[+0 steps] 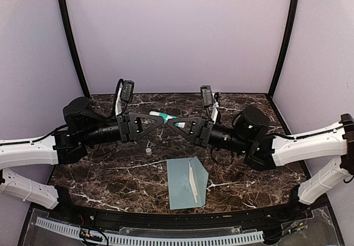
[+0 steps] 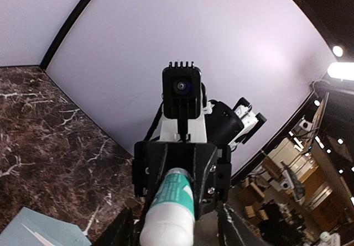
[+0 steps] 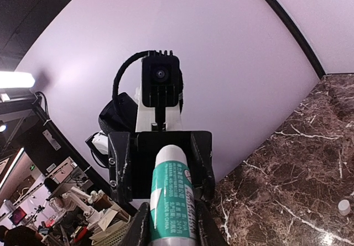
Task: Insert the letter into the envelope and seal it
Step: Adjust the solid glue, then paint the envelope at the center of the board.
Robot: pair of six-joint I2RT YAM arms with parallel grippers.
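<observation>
Right gripper (image 1: 172, 122) clamping glue stick (image 1: 160, 115), dark marble table (image 1: 110, 174), lilac walls (image 1: 177, 30)

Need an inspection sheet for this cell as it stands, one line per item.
Surface: table with a dark marble pattern and white veins.
Job's things: envelope lies flat at front centre with a white strip showing. The letter is not seen on its own.
Clutter: small white cap lies loose on the table, apart from the envelope.
Grippers: left gripper and right gripper meet tip to tip above the table, with the glue stick between them. The right is shut on it; the left's fingers stand apart from it.
Cables: black loops at both wrists.
Surroundings: pale lilac walls, black corner posts, slotted white duct at the near edge.
</observation>
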